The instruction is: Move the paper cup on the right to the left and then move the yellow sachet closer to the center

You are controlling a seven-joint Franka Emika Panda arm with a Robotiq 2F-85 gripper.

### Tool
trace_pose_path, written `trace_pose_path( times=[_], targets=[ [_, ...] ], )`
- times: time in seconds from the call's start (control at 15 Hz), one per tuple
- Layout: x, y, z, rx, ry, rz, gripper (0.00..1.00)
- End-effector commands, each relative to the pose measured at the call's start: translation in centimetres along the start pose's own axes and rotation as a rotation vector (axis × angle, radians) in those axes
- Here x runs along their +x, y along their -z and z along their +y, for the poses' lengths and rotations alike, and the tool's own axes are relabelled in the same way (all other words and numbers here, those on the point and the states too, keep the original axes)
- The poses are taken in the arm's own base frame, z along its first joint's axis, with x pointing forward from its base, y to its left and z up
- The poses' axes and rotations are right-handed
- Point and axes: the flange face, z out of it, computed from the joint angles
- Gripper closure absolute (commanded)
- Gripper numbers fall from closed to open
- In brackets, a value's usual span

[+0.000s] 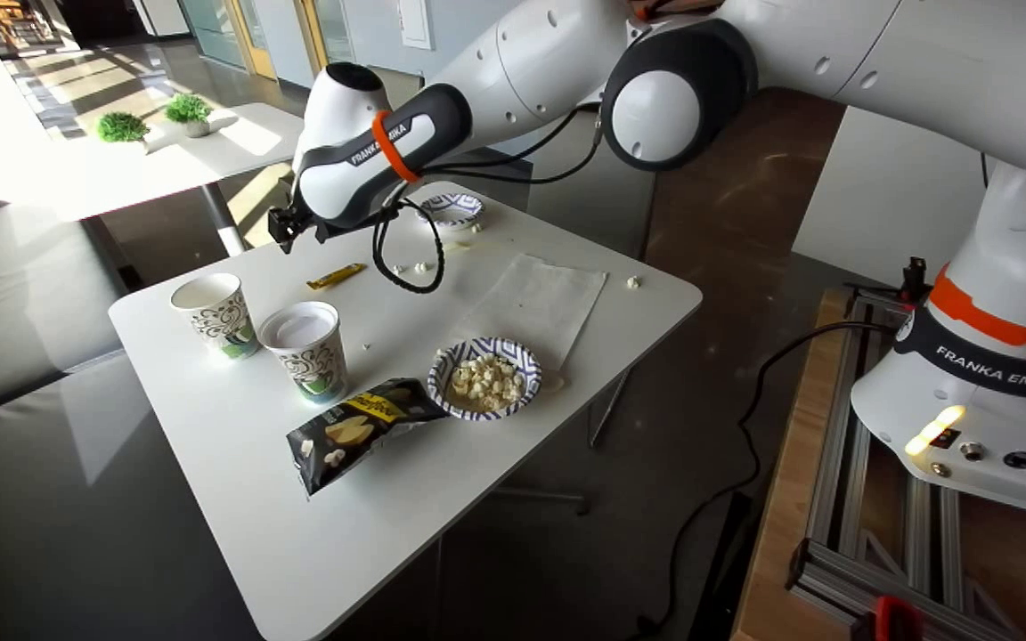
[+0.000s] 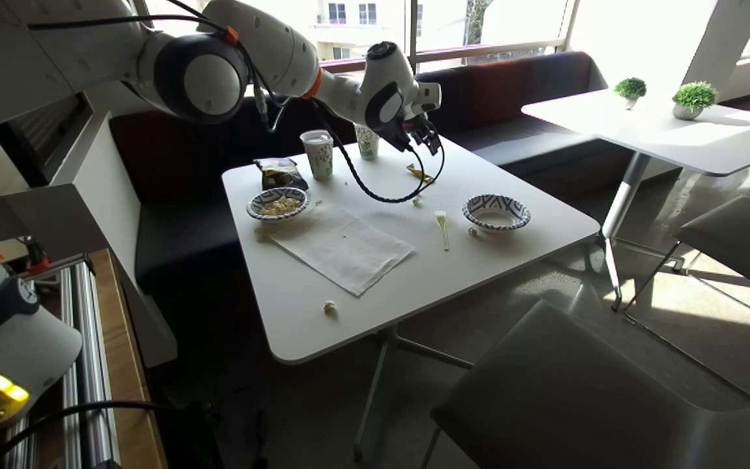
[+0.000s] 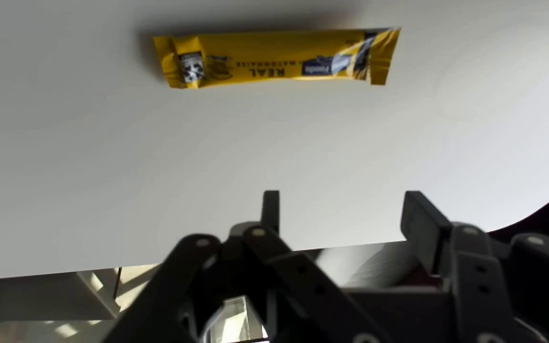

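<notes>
End effector (image 3: 342, 212) with jaws apart, table edge (image 3: 88, 267) nearby, yellow sachet (image 3: 277, 57) flat on the tabletop

The white arm (image 1: 655, 111) has orange bands (image 1: 998, 319) and 2 black fingers (image 3: 424, 231).

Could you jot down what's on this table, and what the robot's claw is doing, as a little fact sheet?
Claw: gripper, open and holding nothing
Sachet: yellow sachet, flat on the white table
Cups: paper cup and, nearer the snack packet, another cup; both upright
Bowls: popcorn bowl, other patterned bowl
Also: paper sheet, fork, loose popcorn piece
</notes>
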Motion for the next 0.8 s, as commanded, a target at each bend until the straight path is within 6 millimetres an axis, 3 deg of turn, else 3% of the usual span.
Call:
trace_pose_path(
  times=[0.0, 0.2, 0.33, 0.6, 0.73],
  targets=[
    [-1.6, -2.3, 0.9, -0.042, 0.007, 0.043, 0.62],
    [-2.0, -2.8, 1.4, -0.052, 0.003, 0.017, 0.84],
    [-1.6, -2.4, 0.7, -0.050, -0.002, -0.030, 0.99],
    [-1.1, -1.3, -0.1, -0.096, 0.025, -0.163, 1.00],
    [-0.3, -0.8, 0.5, -0.094, 0.037, -0.151, 1.00]
  ],
)
